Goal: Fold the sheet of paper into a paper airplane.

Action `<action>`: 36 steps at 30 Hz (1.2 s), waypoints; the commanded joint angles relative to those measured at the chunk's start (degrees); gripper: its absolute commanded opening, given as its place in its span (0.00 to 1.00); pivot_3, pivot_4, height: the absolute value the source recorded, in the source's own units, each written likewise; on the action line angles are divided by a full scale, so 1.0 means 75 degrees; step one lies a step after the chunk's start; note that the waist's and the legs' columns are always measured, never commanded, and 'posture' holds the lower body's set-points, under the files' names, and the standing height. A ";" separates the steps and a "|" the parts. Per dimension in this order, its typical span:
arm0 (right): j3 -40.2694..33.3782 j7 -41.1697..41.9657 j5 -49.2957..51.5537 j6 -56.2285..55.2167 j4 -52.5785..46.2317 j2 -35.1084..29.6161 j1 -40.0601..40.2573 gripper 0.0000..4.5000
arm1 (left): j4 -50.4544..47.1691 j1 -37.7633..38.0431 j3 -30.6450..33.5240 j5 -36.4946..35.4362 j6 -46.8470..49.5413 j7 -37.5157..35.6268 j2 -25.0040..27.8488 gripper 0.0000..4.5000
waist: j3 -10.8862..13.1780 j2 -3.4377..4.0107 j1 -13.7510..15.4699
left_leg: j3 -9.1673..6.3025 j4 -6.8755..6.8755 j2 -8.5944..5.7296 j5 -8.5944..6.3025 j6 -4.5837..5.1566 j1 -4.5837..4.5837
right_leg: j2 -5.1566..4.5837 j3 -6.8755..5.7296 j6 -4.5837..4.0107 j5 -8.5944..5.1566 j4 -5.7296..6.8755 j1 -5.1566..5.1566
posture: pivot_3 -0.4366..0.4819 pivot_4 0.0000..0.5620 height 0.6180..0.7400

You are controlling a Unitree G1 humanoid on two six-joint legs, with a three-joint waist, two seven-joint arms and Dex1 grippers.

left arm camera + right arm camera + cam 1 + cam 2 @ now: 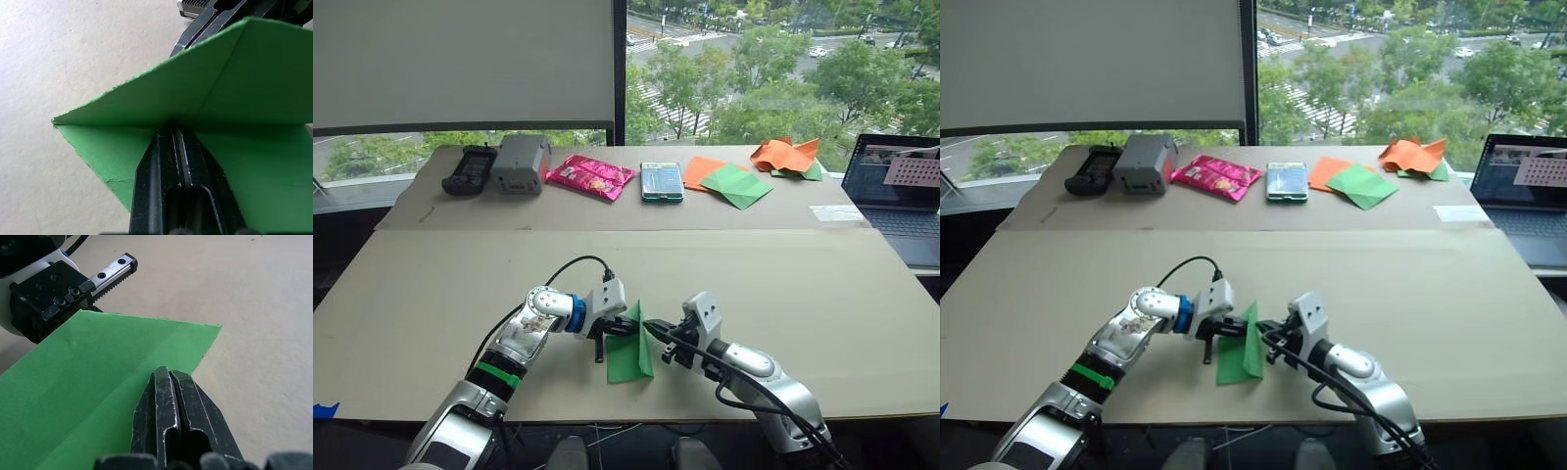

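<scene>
Paper: we see the sheet of paper [628,352], bright green and folded, at the near edge of the table [431,284], between our two grippers. One flap stands up and another lies flat.
Left gripper: our left gripper [603,340] is pinched tight on the paper's left side, at the fold.
Right gripper: our right gripper [656,327] has its fingers pressed together on the paper's right edge.
Far things: a laptop [901,196], a grey box [521,163], a pink packet [591,176], a duller green sheet [737,184] and an orange sheet [702,168] sit well apart from the paper.
</scene>
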 commanded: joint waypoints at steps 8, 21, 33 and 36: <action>0.0546 -0.0096 -0.0685 -0.0130 0.0066 0.0076 -0.0394 0.00 | -0.0652 0.0593 0.0494 -0.0060 0.0446 0.0128 0.0882 0.01 | -0.0001 0.0002 -0.0072 | -0.0008 -0.0008 0.0002 0.0000 0.0000 0.0011 | 0.0005 0.0000 0.0000 0.0000 0.0004 -0.0004 | 0.48 0.27 0.82; 0.0862 -0.0260 -0.1228 0.0249 0.0625 0.0369 -0.0794 0.00 | -0.1536 0.0761 0.1188 -0.0512 0.1065 0.0317 0.1535 0.01 | 0.0001 -0.0001 -0.0047 | -0.0008 -0.0009 0.0002 -0.0002 -0.0002 0.0006 | 0.0004 0.0000 -0.0001 0.0000 0.0002 -0.0015 | 0.48 0.27 0.82; 0.0796 -0.0296 -0.1296 0.0417 0.0624 0.0338 -0.0772 0.00 | -0.2115 0.0983 0.0974 -0.1065 0.1435 0.0068 0.1206 0.01 | 0.0000 0.0000 -0.0035 | -0.0005 -0.0012 0.0002 -0.0002 -0.0003 0.0005 | 0.0002 0.0001 -0.0001 0.0000 0.0002 -0.0016 | 0.48 0.27 0.82; 0.0704 -0.0297 -0.1232 0.0414 0.0505 0.0353 -0.0799 0.00 | -0.1617 0.1023 0.0773 -0.0742 0.1083 0.0176 0.1173 0.01 | 0.0001 -0.0003 -0.0034 | -0.0006 -0.0012 0.0002 -0.0001 -0.0002 0.0005 | 0.0003 0.0001 -0.0001 0.0000 0.0002 -0.0017 | 0.48 0.27 0.82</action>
